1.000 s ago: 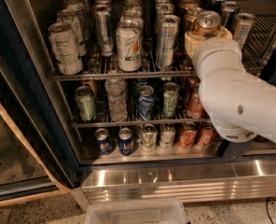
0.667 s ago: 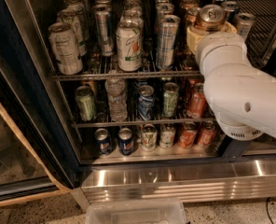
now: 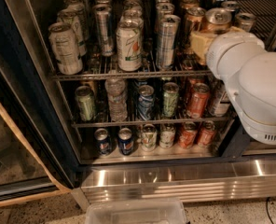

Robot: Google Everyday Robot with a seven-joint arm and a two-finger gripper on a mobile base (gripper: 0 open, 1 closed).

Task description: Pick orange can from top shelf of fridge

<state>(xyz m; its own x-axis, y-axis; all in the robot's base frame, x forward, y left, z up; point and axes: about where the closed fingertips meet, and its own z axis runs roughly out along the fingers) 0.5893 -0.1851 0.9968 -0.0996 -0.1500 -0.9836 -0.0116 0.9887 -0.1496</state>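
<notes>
The fridge (image 3: 17, 92) stands open in front of me, its ribbed steel base (image 3: 175, 181) below. The top shelf (image 3: 105, 73) holds several tall cans. My gripper (image 3: 208, 38) is at the right end of the top shelf, on the end of the white arm (image 3: 259, 87). One beige finger (image 3: 201, 42) shows, pressed against the orange can (image 3: 216, 18). Only the can's silver lid and copper upper body show above the finger. The gripper is shut on the can. More copper cans (image 3: 193, 20) stand just left of and behind it.
Silver and white cans (image 3: 128, 43) fill the left and middle of the top shelf. Two lower racks (image 3: 142, 122) hold more cans and a water bottle. The glass door (image 3: 7, 162) hangs at the left. A clear plastic bin (image 3: 135, 211) sits on the floor.
The arm and the gripper have shifted a little to the right and up, and the orange can has moved with them. The other cans have not moved.
</notes>
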